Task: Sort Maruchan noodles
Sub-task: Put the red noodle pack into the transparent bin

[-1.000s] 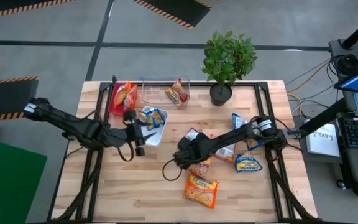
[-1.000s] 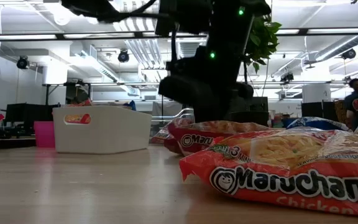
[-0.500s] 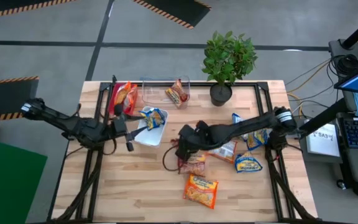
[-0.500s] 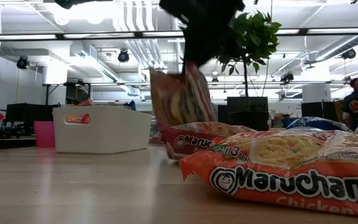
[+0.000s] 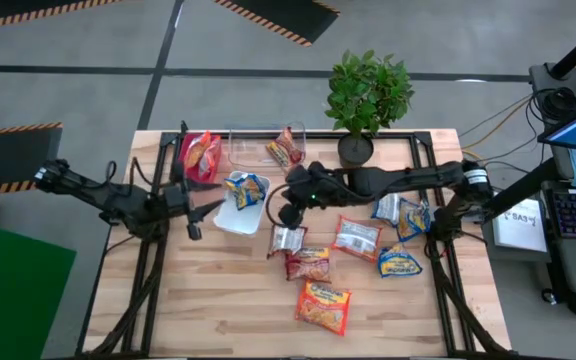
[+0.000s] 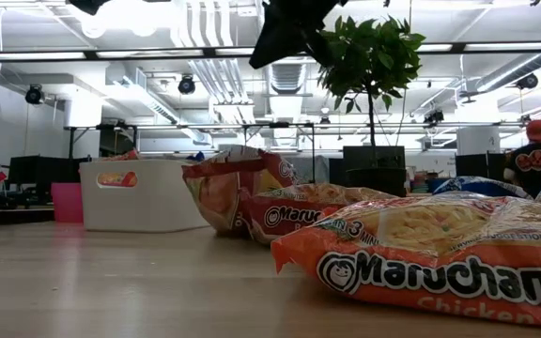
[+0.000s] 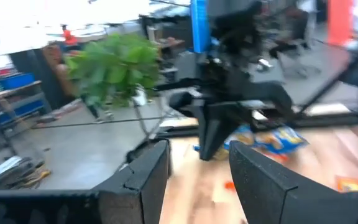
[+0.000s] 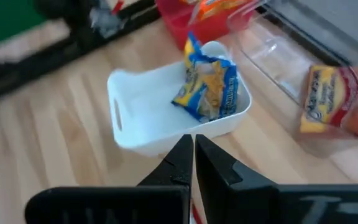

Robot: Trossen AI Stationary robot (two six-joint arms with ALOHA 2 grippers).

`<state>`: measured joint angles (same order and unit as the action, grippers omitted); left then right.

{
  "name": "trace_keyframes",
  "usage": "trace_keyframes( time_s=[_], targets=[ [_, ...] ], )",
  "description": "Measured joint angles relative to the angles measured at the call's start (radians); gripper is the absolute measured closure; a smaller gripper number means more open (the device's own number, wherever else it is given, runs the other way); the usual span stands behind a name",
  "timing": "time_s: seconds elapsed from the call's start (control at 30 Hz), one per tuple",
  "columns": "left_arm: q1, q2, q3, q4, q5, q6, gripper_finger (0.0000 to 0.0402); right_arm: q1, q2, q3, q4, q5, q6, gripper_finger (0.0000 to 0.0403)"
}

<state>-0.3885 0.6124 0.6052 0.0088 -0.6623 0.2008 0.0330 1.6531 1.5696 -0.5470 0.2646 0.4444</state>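
Hovering right fingers (image 5: 286, 213) clenched, empty, above silvery Maruchan packet (image 5: 285, 240) on worktop (image 5: 218, 300); light, crinkly, slippery — pinch edge seam. Left fingers (image 7: 197, 177) released.

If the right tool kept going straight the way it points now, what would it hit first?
Most likely the white rectangular plastic tray, near its front wall, with the blue-and-yellow crinkly noodle packet just beyond. The right tool sits above it with fingers nearly together; depth is unclear.
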Motion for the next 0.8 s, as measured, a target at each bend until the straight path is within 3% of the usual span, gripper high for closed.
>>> trace_keyframes(
  time_s=[0.27, 0.53, 0.67, 0.8],
  targets=[
    [-0.002, 0.055, -0.002, -0.016, 0.207, -0.025, 0.0248, 0.102, 0.007, -0.09, 0.015, -0.048, -0.172, 0.0394],
    [-0.002, 0.111, 0.026, 0.008, 0.202, -0.079, 0.0248, 0.187, 0.008, -0.213, 0.116, -0.038, -0.146, 0.0384],
    [-0.002, 0.127, 0.03, 0.008, 0.201, -0.112, 0.0248, 0.191, 0.008, -0.214, 0.092, -0.038, -0.098, 0.0337],
    [-0.002, 0.137, 0.027, 0.002, 0.201, -0.113, 0.0248, 0.198, 0.01, -0.215, 0.094, -0.022, -0.136, 0.0253]
  ],
)
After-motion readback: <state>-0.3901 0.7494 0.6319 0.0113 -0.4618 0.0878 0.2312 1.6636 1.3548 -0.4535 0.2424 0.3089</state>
